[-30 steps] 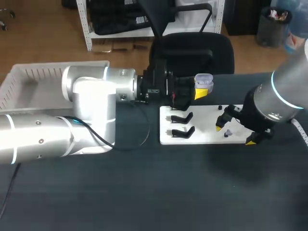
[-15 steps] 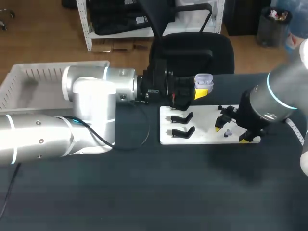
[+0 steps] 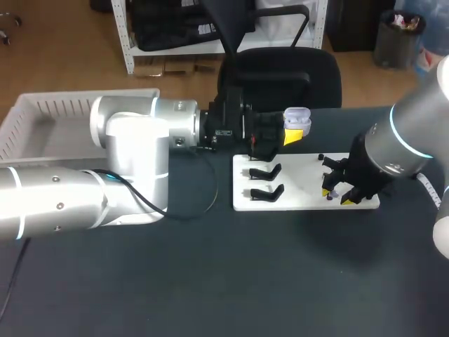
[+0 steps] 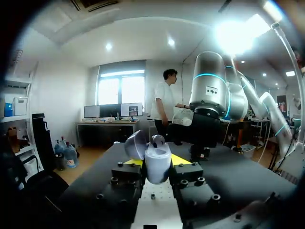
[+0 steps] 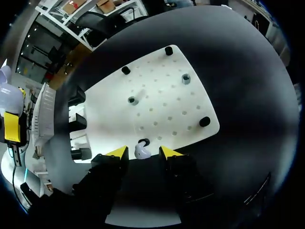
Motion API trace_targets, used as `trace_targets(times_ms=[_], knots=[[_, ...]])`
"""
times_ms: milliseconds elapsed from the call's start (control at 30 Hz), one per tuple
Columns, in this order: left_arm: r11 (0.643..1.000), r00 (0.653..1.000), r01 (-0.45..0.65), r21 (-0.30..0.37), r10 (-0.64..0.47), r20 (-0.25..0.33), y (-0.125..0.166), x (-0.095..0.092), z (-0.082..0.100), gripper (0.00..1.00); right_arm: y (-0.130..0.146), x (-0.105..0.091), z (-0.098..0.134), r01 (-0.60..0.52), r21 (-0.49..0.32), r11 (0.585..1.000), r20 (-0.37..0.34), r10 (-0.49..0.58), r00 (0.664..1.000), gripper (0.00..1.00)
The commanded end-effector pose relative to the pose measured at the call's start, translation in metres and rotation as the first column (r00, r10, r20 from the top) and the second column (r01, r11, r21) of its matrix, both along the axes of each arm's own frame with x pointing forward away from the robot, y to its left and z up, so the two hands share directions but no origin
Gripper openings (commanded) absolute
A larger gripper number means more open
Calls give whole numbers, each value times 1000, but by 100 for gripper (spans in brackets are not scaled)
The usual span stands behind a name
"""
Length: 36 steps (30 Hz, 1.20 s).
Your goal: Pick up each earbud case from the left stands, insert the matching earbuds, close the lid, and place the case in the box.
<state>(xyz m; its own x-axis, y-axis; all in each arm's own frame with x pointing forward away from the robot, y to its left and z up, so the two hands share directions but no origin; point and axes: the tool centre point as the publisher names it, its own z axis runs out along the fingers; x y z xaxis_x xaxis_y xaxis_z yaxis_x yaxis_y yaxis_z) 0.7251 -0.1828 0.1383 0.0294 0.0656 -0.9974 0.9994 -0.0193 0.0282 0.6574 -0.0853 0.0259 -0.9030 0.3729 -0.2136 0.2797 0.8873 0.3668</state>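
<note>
The right gripper (image 5: 143, 152) hangs over the near edge of the white perforated board (image 5: 162, 100). Its yellow-tipped fingers are apart, straddling a small pale-lilac earbud (image 5: 141, 151) without touching it. For a clean grasp it should come down square to the board and close gently, since the rounded bud (it looks slick) could squirt sideways. The right arm (image 3: 403, 144) enters from the side, wrist bent steeply down. Farther back, the left gripper (image 3: 290, 133) is clamped on the lilac plastic earbud case (image 4: 158, 164) — lid open, held above the table beyond the board — with the left arm (image 3: 133, 140) stretched level.
</note>
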Motion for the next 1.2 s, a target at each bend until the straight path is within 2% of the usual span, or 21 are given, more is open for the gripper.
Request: trace_targets(times_ms=[33, 900, 1133, 1167, 1200], knots=[[1000, 1000, -8, -5, 8, 5, 0, -2, -1, 0, 0, -2, -1, 6, 0, 1000, 6, -6, 1000, 38], [1000, 1000, -8, -5, 8, 5, 0, -2, -1, 0, 1, 2, -3, 10, 4, 1000, 5, -10, 1000, 28], [1000, 1000, -8, -5, 8, 5, 0, -2, -1, 0, 1, 2, -3, 12, 4, 1000, 5, -12, 1000, 19], [1000, 1000, -8, -5, 8, 5, 0, -2, -1, 0, 2, 1, -4, 12, 4, 1000, 4, -12, 1000, 16], [1000, 1000, -8, -5, 8, 5, 0, -2, -1, 0, 2, 1, -4, 12, 3, 1000, 3, -12, 1000, 8]])
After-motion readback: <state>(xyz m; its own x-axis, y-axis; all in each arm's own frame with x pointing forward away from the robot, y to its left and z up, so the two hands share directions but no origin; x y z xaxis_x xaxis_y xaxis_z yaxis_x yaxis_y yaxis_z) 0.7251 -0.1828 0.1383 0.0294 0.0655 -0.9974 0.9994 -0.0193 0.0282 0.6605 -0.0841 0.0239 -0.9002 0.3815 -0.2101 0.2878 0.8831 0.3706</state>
